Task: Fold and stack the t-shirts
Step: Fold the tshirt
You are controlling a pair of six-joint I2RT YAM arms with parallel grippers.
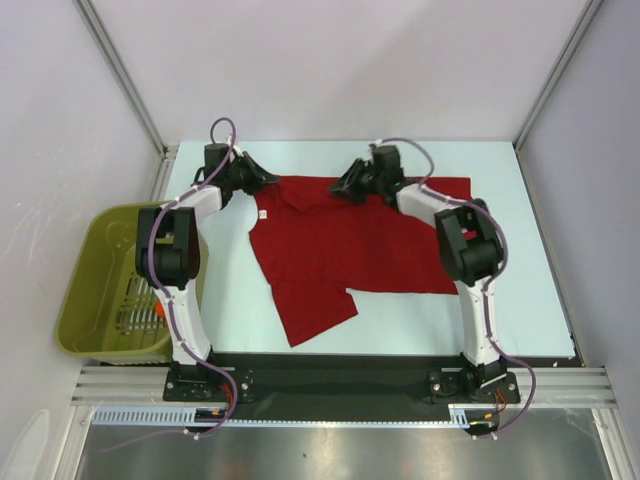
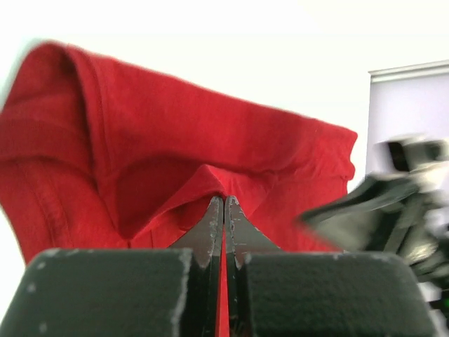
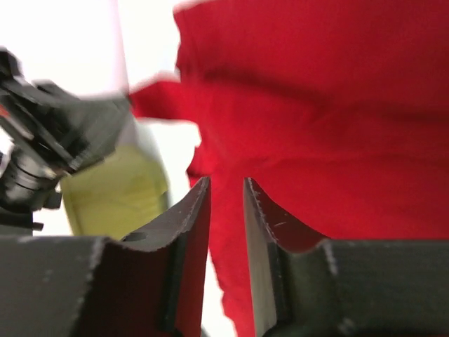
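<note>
Here the left gripper [image 2: 224, 200] pinches the t-shirt's [image 1: 340, 250] far edge, table [image 1: 520, 300] beyond.

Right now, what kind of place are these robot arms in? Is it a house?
Probably a robot lab test booth, not a house: plain white walls with metal posts, two robot arms bolted to a rail, and a red t-shirt on the table.
</note>
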